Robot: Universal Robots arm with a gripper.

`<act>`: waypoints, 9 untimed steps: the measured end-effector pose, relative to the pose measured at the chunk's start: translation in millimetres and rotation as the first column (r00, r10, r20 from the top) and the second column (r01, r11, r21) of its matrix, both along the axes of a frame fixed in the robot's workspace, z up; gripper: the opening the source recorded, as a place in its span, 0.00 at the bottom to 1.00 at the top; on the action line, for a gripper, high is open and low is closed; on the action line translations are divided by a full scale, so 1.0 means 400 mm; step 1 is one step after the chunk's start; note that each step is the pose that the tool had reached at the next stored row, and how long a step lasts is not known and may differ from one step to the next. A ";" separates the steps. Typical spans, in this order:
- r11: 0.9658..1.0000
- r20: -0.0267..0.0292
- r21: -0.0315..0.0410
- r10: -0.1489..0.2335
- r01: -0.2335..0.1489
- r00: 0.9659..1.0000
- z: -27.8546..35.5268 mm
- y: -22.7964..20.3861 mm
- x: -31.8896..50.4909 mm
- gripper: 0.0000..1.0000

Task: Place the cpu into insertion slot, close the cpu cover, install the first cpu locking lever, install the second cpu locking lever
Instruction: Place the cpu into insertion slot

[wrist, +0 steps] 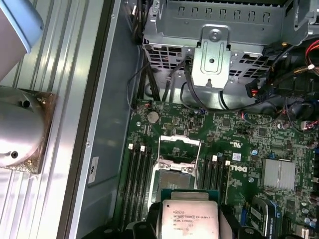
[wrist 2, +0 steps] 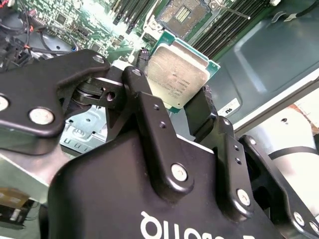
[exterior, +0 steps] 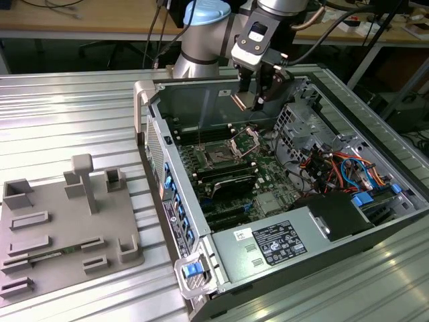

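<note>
Arm: your arm (exterior: 201,40) reaches in from the far side of the open case (exterior: 194,221), and its wrist is turned so the tool points down at the board (wrist: 234,139).
Gripper: your gripper (exterior: 263,100) hangs over the back part of the board in the exterior view, well above the parts and touching none of them.
Grip: the black fingers (wrist 2: 134,82) are clamped on two opposite edges of the cpu (wrist 2: 179,74), with the chip wedged between them.
Cpu: it is held in the air, metal top facing the wrist cameras, with its green rim showing past the fingertips. In the first wrist view the cpu (wrist: 188,216) sits just beside the slot (wrist: 174,177), not over its middle.
Slot: it is open and bare in both wrist views, flanked by memory slots (wrist: 137,174) on two sides.
Cover: the cover (wrist: 179,147) is swung up off the slot, on the side toward the drive cage (wrist: 214,30).
Outside the case: a grey tray (exterior: 67,228) lies at the exterior view's left, well apart from your arm.
</note>
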State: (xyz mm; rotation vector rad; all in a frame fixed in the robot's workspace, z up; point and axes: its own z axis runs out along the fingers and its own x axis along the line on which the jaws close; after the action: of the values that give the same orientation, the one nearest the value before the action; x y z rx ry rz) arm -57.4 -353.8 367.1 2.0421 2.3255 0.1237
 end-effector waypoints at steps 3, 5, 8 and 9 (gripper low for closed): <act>0.999 -0.001 0.000 -0.033 0.033 0.999 -0.003 0.000 -0.002 0.55; 0.999 -0.001 0.000 -0.054 0.054 0.999 -0.007 0.000 -0.003 0.55; 0.997 -0.001 0.000 -0.082 0.082 0.997 -0.013 0.000 -0.004 0.55; 0.996 0.000 -0.001 -0.089 0.089 0.996 -0.015 0.000 -0.005 0.55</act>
State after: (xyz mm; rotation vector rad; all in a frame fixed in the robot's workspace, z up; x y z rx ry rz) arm -59.4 -353.8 361.0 2.1417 2.2293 0.1190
